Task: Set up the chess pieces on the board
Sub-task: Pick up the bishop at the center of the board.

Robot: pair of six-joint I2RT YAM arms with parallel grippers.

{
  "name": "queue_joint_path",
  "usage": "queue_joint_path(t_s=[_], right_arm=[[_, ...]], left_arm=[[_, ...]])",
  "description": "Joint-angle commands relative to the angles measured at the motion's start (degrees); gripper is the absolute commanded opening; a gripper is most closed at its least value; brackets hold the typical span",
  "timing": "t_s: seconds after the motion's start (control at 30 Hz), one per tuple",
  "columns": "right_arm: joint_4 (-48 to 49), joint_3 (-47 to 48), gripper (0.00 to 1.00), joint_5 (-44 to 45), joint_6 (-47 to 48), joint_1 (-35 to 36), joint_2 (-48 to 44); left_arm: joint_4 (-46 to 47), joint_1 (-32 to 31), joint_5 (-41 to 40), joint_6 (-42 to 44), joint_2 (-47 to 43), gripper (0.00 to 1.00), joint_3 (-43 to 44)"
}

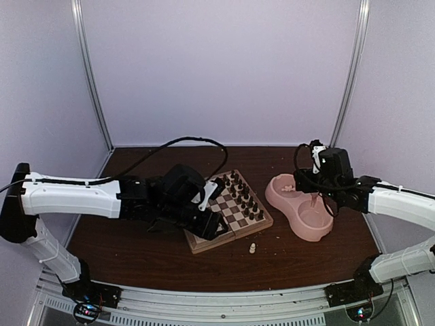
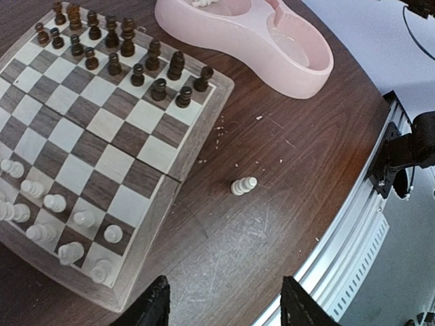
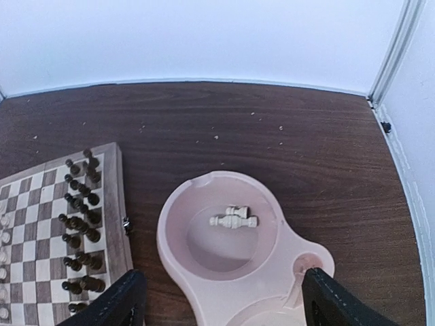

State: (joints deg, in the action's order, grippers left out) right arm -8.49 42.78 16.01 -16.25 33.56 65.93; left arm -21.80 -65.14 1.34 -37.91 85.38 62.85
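- While cream pieces [image 2: 54,202] fill only part of the board's [image 2: 115,163] near rows, we judge setup midway; dark pieces [image 2: 112,44] stand ranked on the far rows.
- Left tool [image 2: 224,309]: fingers apart, empty, over the board's near edge.
- Right tool [image 3: 224,305]: spread wide, empty, above the pink bowl [image 3: 170,244].
- Bowl: one compartment holds a few cream pieces lying flat; the other looks empty.
- Stray piece [image 2: 243,185] sits on the bench [image 2: 272,136], near the board's corner. Next move probably calls for a narrow pinch and upright placement.
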Motion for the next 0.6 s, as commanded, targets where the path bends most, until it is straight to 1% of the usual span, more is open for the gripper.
queue_joint_path(t_s=[0.0,0.1,0.17,0.33,0.43,0.57], right_arm=[[10.10,-5.36,0.80,1.38,-1.11,-1.44,0.36],[20.81,-13.53,0.78,1.03,0.25,-1.33,0.49],[25.73,-16.55,0.78,1.31,0.71,-1.41,0.03],[25.74,-16.84,0.78,1.40,2.06,-1.41,-2.12],[24.13,-17.04,0.78,2.98,1.77,-1.40,-3.52],[25.62,-17.82,0.79,3.06,2.04,-1.42,-3.70]], left_arm=[[-0.05,-3.31,-4.43,2.06,6.24,0.55,6.85],[-0.53,-4.70,-4.99,2.58,10.91,0.55,10.98],[-1.29,-5.22,-5.08,2.86,14.08,0.55,13.86],[-2.57,-6.26,-4.29,3.93,22.70,0.55,21.38],[-5.50,-7.28,-5.02,4.16,27.07,0.54,26.60],[-7.04,-7.76,-6.45,2.35,30.21,0.54,28.55]])
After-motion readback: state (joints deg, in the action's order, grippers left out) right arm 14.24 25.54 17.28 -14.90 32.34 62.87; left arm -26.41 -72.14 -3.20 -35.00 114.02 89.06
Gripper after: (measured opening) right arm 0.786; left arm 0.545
